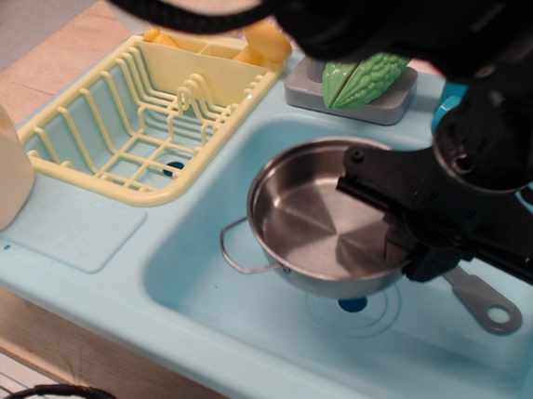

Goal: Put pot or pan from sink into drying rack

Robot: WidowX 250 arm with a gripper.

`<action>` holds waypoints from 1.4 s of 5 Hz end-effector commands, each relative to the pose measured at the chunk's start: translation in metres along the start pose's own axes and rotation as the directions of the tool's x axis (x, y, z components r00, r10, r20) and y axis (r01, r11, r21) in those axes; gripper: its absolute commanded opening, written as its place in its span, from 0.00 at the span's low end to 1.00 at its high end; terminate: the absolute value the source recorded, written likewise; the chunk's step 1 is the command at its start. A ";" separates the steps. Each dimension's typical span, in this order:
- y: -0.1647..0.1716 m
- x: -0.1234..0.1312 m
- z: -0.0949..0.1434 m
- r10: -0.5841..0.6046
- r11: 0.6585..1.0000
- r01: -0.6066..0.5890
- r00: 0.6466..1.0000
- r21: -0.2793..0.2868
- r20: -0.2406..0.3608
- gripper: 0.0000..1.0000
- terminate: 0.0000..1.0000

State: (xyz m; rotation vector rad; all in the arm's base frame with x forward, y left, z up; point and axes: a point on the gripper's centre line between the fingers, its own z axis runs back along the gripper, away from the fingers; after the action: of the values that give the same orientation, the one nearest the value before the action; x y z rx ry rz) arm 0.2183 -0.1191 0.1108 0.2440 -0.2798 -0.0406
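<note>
The fingers (403, 244) pinch the right-hand rim of the pot (329, 220), one inside the bowl and the other hidden outside and below the wall. The pot hangs from that grip, apparently clear of the floor of the sink (259, 321), with the dark drain hole (352, 304) showing just under its near edge; whether the base touches anything I cannot tell. It tips a little, the side away from the fingers seeming to sit lower.

To the left of the fingers, across the pot, a thin wire loop handle (239, 253) sticks out over the basin. Further left and back, well apart from the pot, the rack (138, 117) sits on the worktop (73, 230), its ribbed bay open. Just below and right of the fingers a grey utensil (486, 303) lies on the sink floor.

The pot looks like thin, stiff steel: light, rigid, not fragile, but smooth and slippery, so a pinch on one edge will probably let it swing or slide if jolted. The rim is a fair hold because the wall is thin enough to clamp; the wire loop would probably twist more. The carry wants to be slow and level, lifted high enough for the low side to clear the sink wall and the rack's edge.
</note>
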 end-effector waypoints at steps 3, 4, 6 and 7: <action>0.068 0.022 0.001 0.017 0.999 -0.019 0.998 0.031 0.062 0.00 0.00; 0.094 0.029 -0.011 0.055 0.998 -0.057 0.995 0.023 0.080 0.00 0.00; 0.124 0.034 -0.024 0.112 0.994 -0.112 0.993 0.007 0.040 0.00 0.00; 0.134 0.033 -0.026 0.137 0.990 -0.137 0.990 0.012 0.045 0.00 0.00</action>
State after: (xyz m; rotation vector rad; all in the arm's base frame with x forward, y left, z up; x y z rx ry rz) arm 0.2567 0.0163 0.1223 0.2364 -0.3148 0.0859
